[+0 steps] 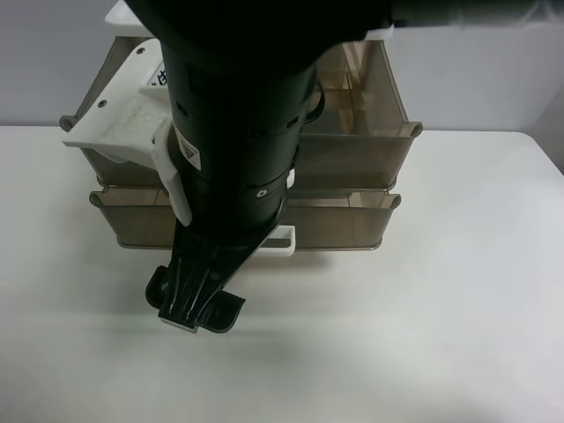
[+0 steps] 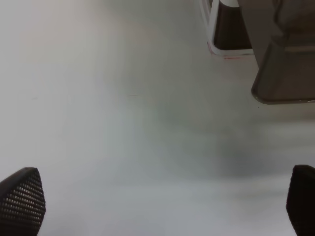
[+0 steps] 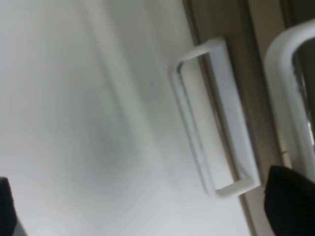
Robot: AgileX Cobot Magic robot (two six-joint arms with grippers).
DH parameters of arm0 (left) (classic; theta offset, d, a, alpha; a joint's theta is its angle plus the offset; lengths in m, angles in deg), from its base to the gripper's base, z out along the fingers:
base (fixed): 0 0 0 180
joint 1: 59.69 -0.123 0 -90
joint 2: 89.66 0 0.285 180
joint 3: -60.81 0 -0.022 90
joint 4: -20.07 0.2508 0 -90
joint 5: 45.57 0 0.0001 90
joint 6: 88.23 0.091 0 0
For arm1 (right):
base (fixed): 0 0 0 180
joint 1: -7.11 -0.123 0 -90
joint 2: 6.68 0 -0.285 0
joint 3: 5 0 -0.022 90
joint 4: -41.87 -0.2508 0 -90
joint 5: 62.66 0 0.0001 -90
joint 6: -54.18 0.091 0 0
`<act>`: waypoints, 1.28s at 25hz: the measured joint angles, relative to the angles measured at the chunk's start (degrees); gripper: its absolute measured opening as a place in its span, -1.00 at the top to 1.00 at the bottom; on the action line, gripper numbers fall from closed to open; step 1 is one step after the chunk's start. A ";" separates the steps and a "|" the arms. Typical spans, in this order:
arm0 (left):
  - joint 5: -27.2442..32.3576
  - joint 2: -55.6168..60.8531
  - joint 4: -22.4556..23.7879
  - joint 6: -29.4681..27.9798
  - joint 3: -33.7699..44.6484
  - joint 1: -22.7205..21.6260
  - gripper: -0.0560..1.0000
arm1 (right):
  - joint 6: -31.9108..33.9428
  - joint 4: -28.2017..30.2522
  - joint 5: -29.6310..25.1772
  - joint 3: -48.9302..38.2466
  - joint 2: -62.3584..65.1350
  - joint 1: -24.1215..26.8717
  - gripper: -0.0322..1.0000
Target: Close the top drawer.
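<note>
**Top drawer stands out from the unit, both grippers spread and empty**

The top drawer (image 1: 370, 123) is the upper tier of a two-drawer unit at the far edge of the white table (image 1: 441, 335). It sits forward of the unit's white frame (image 1: 381, 33), so the exterior high view looks down into its open, smoky-brown inside. Its front wall lies just above the lower drawer (image 1: 339, 220).

In the right wrist view its scuffed handle (image 3: 280, 88) is a white curved bar with dark marks along one edge. The lower drawer's clean white handle (image 3: 232, 115) is just beside it.

The right gripper (image 3: 146, 204) has its fingers spread wide with only table between them. One dark fingertip (image 3: 290, 201) appears close to the ends of both handles, and contact cannot be told.

The left gripper (image 2: 162, 196) is also spread and holds nothing. It is over bare table, well apart from a brown drawer corner (image 2: 285, 73). Which drawer that corner belongs to cannot be told.

In the exterior high view a black arm (image 1: 238, 132) covers the middle of the unit and hides the top drawer's handle. Its tip hangs in front of the lower drawer. It is the right arm.
</note>
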 joint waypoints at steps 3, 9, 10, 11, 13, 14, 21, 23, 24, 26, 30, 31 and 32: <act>0.00 0.00 0.00 0.00 0.00 0.00 -0.99 | 0.00 2.28 1.11 0.17 -0.04 0.08 -0.99; 0.00 0.00 0.00 0.00 0.00 0.00 -0.99 | -0.68 2.42 3.64 1.34 -0.11 4.28 -0.99; 0.00 0.00 0.00 0.00 0.00 0.00 -0.99 | -1.30 2.17 4.21 1.34 -0.11 5.34 -0.99; 0.00 0.00 0.00 0.00 0.00 0.00 -0.99 | -1.72 1.86 4.68 1.34 -0.11 6.36 -0.99; 0.00 0.00 0.00 0.00 0.00 0.00 -0.99 | -2.62 1.36 6.17 1.34 -0.11 8.04 -0.99; 0.00 0.00 0.00 0.00 0.00 0.00 -0.99 | -2.75 1.29 6.88 1.34 -0.11 8.84 -0.99; 0.00 0.00 0.00 0.00 0.00 0.00 -0.99 | -4.04 1.10 13.01 1.34 -0.11 13.42 -0.99; 0.00 0.00 0.00 0.00 0.00 0.00 -0.99 | -4.04 0.88 14.58 1.34 -0.19 14.50 -0.99; 0.00 0.00 0.00 0.00 0.00 0.00 -0.99 | -4.05 0.83 15.01 1.52 -0.36 15.04 -0.99; 0.00 0.00 0.00 0.00 0.00 0.00 -0.99 | -4.11 0.64 15.21 2.43 -1.23 15.72 -0.99; 0.00 0.00 0.00 0.00 0.00 0.00 -0.99 | -4.11 -0.23 14.46 4.98 -3.55 16.13 -0.99; 0.00 0.00 0.00 0.00 0.00 0.00 -0.99 | -4.11 -0.28 14.36 5.82 -4.38 16.22 -0.99; 0.00 0.00 0.00 0.00 0.00 0.00 -0.99 | -4.33 0.02 14.62 6.96 -5.27 16.45 -0.99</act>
